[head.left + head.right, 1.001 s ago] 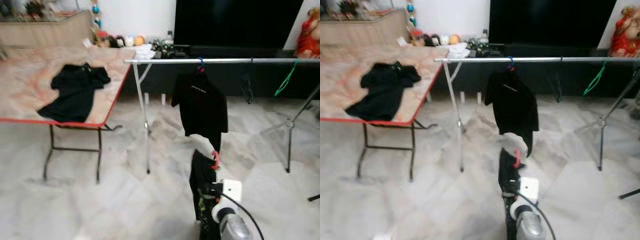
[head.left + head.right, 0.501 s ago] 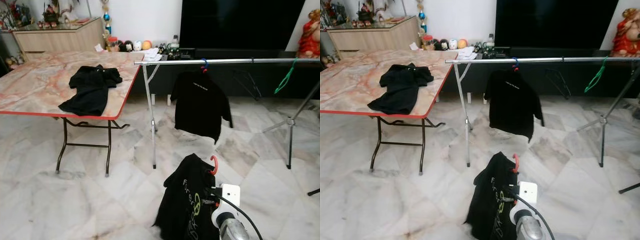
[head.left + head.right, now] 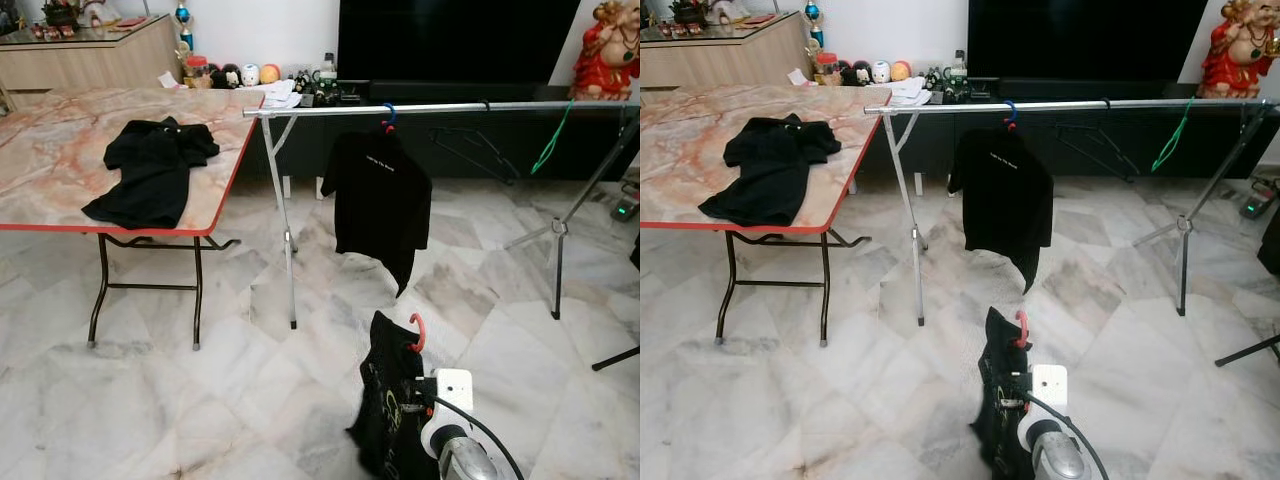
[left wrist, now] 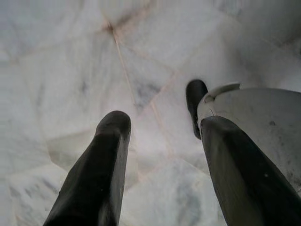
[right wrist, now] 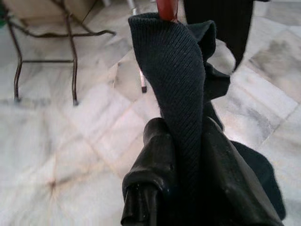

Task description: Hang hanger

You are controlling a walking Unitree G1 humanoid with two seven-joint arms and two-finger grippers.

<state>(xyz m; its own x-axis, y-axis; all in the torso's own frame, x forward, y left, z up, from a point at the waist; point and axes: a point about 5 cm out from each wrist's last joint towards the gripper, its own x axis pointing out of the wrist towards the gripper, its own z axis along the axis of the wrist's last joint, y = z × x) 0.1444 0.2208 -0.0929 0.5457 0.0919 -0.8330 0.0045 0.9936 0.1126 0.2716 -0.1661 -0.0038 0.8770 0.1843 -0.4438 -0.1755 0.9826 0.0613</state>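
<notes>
A marble-topped folding table with a red edge [image 3: 60,150] bears a crumpled black shirt [image 3: 150,170]. Beside it, a long silver clothes rail [image 3: 440,108] carries a hung black T-shirt [image 3: 378,205]. The right gripper [image 5: 188,155] is clenched on a dark shirt on a red hanger [image 3: 392,405], low before the rail. The left gripper [image 4: 162,141] hangs released above the floor.

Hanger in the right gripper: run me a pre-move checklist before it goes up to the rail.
1. Grip: right gripper fingers clamp the dark shirt on the hanger. Ok.
2. Red hook free and upright above the shirt. Ok.
3. Space on the rail beside the hung black shirt. Ok.
4. Rail within reach: it stands well ahead across the floor. Not ok.
5. Hook opening facing the rail. Cannot tell.
6. Left gripper open, holding nothing, over the floor. Ok.
</notes>
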